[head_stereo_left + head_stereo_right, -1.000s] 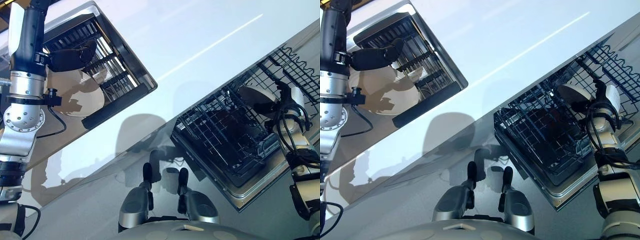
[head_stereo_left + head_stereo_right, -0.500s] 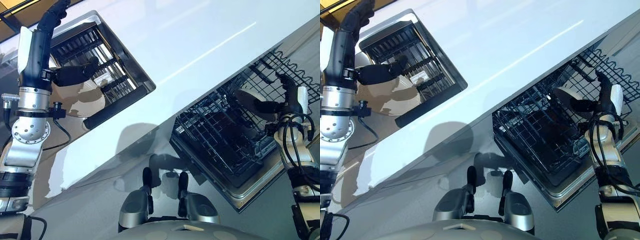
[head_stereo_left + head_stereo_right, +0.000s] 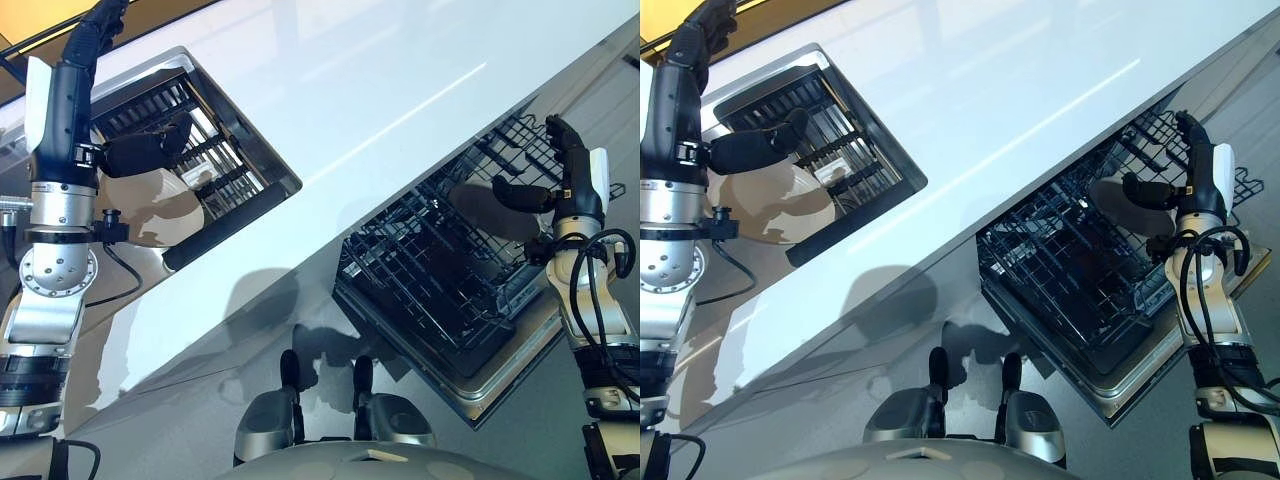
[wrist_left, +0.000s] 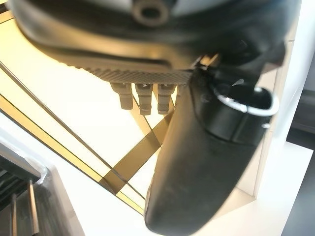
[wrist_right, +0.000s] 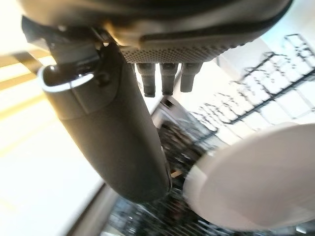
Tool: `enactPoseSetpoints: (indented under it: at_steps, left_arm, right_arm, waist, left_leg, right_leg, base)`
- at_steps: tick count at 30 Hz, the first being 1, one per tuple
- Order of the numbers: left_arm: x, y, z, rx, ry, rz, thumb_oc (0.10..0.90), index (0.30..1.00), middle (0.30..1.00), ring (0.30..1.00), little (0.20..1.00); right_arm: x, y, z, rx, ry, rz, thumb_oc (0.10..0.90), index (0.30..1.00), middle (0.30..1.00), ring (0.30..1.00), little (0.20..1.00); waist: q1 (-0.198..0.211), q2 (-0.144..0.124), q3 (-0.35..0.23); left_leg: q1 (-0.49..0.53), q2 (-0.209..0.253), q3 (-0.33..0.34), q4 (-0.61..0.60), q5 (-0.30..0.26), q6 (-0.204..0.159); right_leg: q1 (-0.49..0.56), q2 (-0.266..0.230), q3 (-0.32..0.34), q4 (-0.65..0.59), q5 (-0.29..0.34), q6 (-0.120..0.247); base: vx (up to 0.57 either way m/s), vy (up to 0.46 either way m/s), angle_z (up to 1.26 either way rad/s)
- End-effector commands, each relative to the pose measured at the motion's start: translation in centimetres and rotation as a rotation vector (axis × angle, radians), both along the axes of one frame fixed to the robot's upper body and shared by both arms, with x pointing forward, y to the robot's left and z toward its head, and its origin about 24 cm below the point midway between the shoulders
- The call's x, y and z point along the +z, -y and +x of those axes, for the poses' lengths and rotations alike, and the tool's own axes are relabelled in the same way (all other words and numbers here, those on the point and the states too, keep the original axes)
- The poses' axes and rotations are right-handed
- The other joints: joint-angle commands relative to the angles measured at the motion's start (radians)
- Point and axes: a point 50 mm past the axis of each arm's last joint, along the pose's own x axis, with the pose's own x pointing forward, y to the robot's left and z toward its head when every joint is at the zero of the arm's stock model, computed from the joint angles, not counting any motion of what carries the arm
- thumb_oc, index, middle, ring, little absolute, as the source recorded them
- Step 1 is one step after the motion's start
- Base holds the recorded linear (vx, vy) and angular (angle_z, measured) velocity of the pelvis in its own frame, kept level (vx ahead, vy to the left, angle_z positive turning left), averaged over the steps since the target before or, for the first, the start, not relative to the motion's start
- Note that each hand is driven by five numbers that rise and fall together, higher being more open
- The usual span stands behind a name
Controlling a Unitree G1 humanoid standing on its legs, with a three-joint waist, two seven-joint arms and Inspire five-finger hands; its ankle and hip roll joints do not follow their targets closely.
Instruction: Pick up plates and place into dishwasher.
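Since a second ago my right hand has lifted from the rack toward the upper right of the frame, and the plate that sat by it is still in about the same place in the rack. Nearest me, at lower right, the dishwasher rack stands pulled out below the edge of the white surface. Above its far end the right hand stands upright, fingers straight and thumb out toward the plate; I cannot tell whether the thumb touches it. At upper left my left hand reaches up past the sink, fingers extended, thumb stuck out sideways, holding nothing. A second plate lies beside the sink's dark grid
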Motion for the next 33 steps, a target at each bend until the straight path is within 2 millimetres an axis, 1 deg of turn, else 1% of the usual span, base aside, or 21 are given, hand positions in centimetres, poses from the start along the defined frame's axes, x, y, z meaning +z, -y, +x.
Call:
enactPoseSetpoints:
  at_steps: [1, 4, 11, 15, 16, 17, 18, 20, 21, 22, 24, 25, 27, 29, 30, 31, 33]
  left_arm:
    - [0.9, -0.9, -1.4, 0.04, 0.11, 0.031, 0.8, 0.9, 0.9, 0.9, 0.9]
    - [0.9, -1.2, -1.5, 0.071, 0.097, 0.075, 0.8, 0.9, 0.9, 0.9, 0.9]
    - [1.2, -2.1, -1.7, 0.135, 0.048, 0.162, 0.8, 0.9, 0.9, 0.9, 0.9]
    - [1.2, -2.9, -1.6, 0.196, -0.027, 0.249, 0.8, 0.9, 0.9, 0.9, 0.9]
    - [1.1, -3.5, -1.5, 0.218, -0.091, 0.278, 0.8, 0.9, 0.9, 0.9, 0.9]
    - [1.1, -3.7, -1.5, 0.225, -0.109, 0.284, 0.8, 0.9, 0.9, 0.9, 0.9]
    - [1.0, -4.2, -1.4, 0.252, -0.167, 0.321, 0.8, 0.9, 0.9, 0.9, 0.9]
    - [0.9, -4.7, -1.4, 0.277, -0.21, 0.353, 0.8, 0.9, 0.9, 0.9, 0.9]
    - [0.9, -5.3, -1.5, 0.317, -0.249, 0.396, 0.8, 0.9, 0.9, 0.9, 0.9]
    - [1.0, -5.4, -1.5, 0.321, -0.252, 0.398, 0.8, 0.9, 0.9, 0.9, 0.9]
    - [1.6, -6.5, -1.7, 0.383, -0.275, 0.436, 0.8, 0.9, 0.9, 0.9, 0.9]
    - [1.6, -6.5, -1.7, 0.387, -0.275, 0.437, 0.8, 0.9, 0.9, 0.9, 0.9]
    - [2.1, -7.3, -2.0, 0.422, -0.281, 0.444, 0.8, 0.9, 0.9, 0.9, 0.9]
    - [2.3, -7.8, -2.2, 0.466, -0.285, 0.494, 0.8, 0.9, 0.9, 0.9, 0.9]
    - [2.3, -8.1, -2.4, 0.501, -0.298, 0.55, 0.8, 0.9, 0.9, 0.9, 0.9]
    - [2.2, -8.1, -2.4, 0.509, -0.304, 0.564, 0.8, 0.9, 0.9, 0.9, 0.9]
    - [2.0, -8.4, -2.7, 0.538, -0.335, 0.65, 0.8, 0.9, 0.9, 0.9, 0.9]
  right_arm:
    - [3.9, 0.0, -1.4, 0.032, 0.253, -0.054, 0.8, 0.9, 0.9, 0.9, 0.9]
    - [4.5, -0.8, -2.1, 0.082, 0.339, -0.012, 0.8, 0.9, 0.9, 0.9, 0.9]
    - [4.5, -2.0, -3.0, 0.182, 0.384, 0.028, 0.8, 0.9, 0.9, 0.9, 0.9]
    - [4.6, -2.6, -3.3, 0.251, 0.382, 0.046, 0.8, 0.9, 0.9, 0.9, 0.9]
    - [4.7, -3.0, -3.4, 0.275, 0.38, 0.04, 0.8, 0.9, 0.9, 0.9, 0.9]
    - [4.7, -3.0, -3.4, 0.28, 0.379, 0.038, 0.8, 0.9, 0.9, 0.9, 0.9]
    - [4.8, -3.2, -3.5, 0.303, 0.376, 0.04, 0.8, 0.9, 0.9, 0.9, 0.9]
    - [4.8, -3.4, -3.6, 0.32, 0.371, 0.04, 0.8, 0.9, 0.9, 0.9, 0.9]
    - [4.9, -3.6, -3.6, 0.333, 0.363, 0.023, 0.8, 0.9, 0.9, 0.9, 0.9]
    - [4.9, -3.7, -3.6, 0.335, 0.362, 0.022, 0.8, 0.9, 0.9, 0.9, 0.9]
    - [5.0, -3.9, -3.6, 0.357, 0.347, 0.005, 0.8, 0.9, 0.9, 0.9, 0.9]
    - [5.0, -3.9, -3.6, 0.359, 0.347, 0.005, 0.8, 0.9, 0.9, 0.9, 0.9]
    - [5.0, -4.0, -3.5, 0.368, 0.338, -0.011, 0.8, 0.9, 0.9, 0.9, 0.9]
    - [4.9, -4.1, -3.5, 0.375, 0.334, -0.003, 0.8, 0.9, 0.9, 0.9, 0.9]
    - [4.8, -4.1, -3.5, 0.377, 0.328, 0.002, 0.8, 0.9, 0.9, 0.9, 0.9]
    - [4.7, -4.1, -3.5, 0.378, 0.327, 0.004, 0.8, 0.9, 0.9, 0.9, 0.9]
    - [4.7, -4.0, -3.6, 0.38, 0.32, 0.011, 0.8, 0.9, 0.9, 0.9, 0.9]
  waist:
    - [-0.02, 0.0, -0.209]
    - [-0.024, 0.005, -0.223]
    - [-0.031, 0.015, -0.24]
    - [-0.034, 0.023, -0.245]
    - [-0.034, 0.027, -0.246]
    - [-0.035, 0.028, -0.247]
    - [-0.034, 0.033, -0.248]
    - [-0.035, 0.037, -0.249]
    - [-0.035, 0.042, -0.25]
    - [-0.035, 0.042, -0.25]
    - [-0.035, 0.049, -0.252]
    - [-0.035, 0.049, -0.252]
    - [-0.033, 0.053, -0.253]
    - [-0.031, 0.057, -0.254]
    - [-0.031, 0.058, -0.255]
    - [-0.031, 0.058, -0.255]
    - [-0.028, 0.06, -0.256]
  left_leg:
    - [0.043, -0.067, 0.027, 0.002, -0.145, 0.02]
    - [0.047, -0.071, 0.033, 0.002, -0.148, 0.023]
    - [0.056, -0.079, 0.038, 0.002, -0.154, 0.033]
    - [0.059, -0.083, 0.038, 0.002, -0.156, 0.037]
    - [0.06, -0.085, 0.039, 0.002, -0.157, 0.038]
    - [0.06, -0.085, 0.039, 0.002, -0.157, 0.038]
    - [0.06, -0.086, 0.039, 0.002, -0.157, 0.039]
    - [0.059, -0.086, 0.037, 0.002, -0.157, 0.04]
    - [0.058, -0.088, 0.035, 0.002, -0.157, 0.041]
    - [0.058, -0.088, 0.036, 0.002, -0.156, 0.041]
    - [0.056, -0.088, 0.037, 0.002, -0.156, 0.042]
    - [0.056, -0.088, 0.037, 0.002, -0.156, 0.042]
    - [0.052, -0.089, 0.037, 0.002, -0.154, 0.042]
    - [0.05, -0.089, 0.036, 0.002, -0.154, 0.043]
    - [0.049, -0.09, 0.035, 0.002, -0.153, 0.043]
    - [0.049, -0.09, 0.035, 0.002, -0.153, 0.043]
    - [0.047, -0.09, 0.035, 0.002, -0.153, 0.044]
  right_leg:
    - [0.019, 0.031, -0.034, 0.053, -0.111, 0.049]
    - [0.021, 0.028, -0.03, 0.046, -0.103, 0.056]
    - [0.021, 0.022, -0.027, 0.053, -0.106, 0.062]
    - [0.022, 0.019, -0.027, 0.053, -0.106, 0.065]
    - [0.022, 0.018, -0.027, 0.054, -0.107, 0.067]
    - [0.022, 0.018, -0.027, 0.053, -0.106, 0.067]
    - [0.022, 0.018, -0.027, 0.053, -0.106, 0.069]
    - [0.021, 0.018, -0.027, 0.053, -0.104, 0.07]
    - [0.021, 0.018, -0.027, 0.05, -0.103, 0.071]
    - [0.021, 0.017, -0.027, 0.05, -0.103, 0.071]
    - [0.02, 0.017, -0.029, 0.048, -0.101, 0.073]
    - [0.019, 0.017, -0.029, 0.048, -0.101, 0.073]
    - [0.017, 0.017, -0.029, 0.048, -0.101, 0.073]
    - [0.015, 0.017, -0.03, 0.047, -0.1, 0.074]
    - [0.014, 0.017, -0.031, 0.048, -0.1, 0.075]
    - [0.014, 0.017, -0.031, 0.048, -0.1, 0.075]
    - [0.014, 0.016, -0.034, 0.046, -0.099, 0.076]
  base:
    - [-0.04, 0.082, -0.03]
    - [-0.04, 0.09, -0.02]
    - [-0.02, 0.061, -0.04]
    - [-0.01, 0.038, -0.04]
    - [0.0, 0.0, 0.0]
    - [-0.02, 0.032, -0.01]
    - [0.0, 0.0, 0.0]
    - [0.0, 0.0, 0.0]
    - [0.0, 0.0, 0.0]
    - [0.0, 0.0, 0.0]
    - [0.0, 0.0, 0.0]
    - [0.0, 0.0, 0.0]
    - [0.0, 0.0, 0.0]
    - [0.0, 0.0, 0.0]
    - [0.0, 0.0, 0.0]
    - [0.0, 0.0, 0.0]
    - [0.0, 0.0, 0.0]
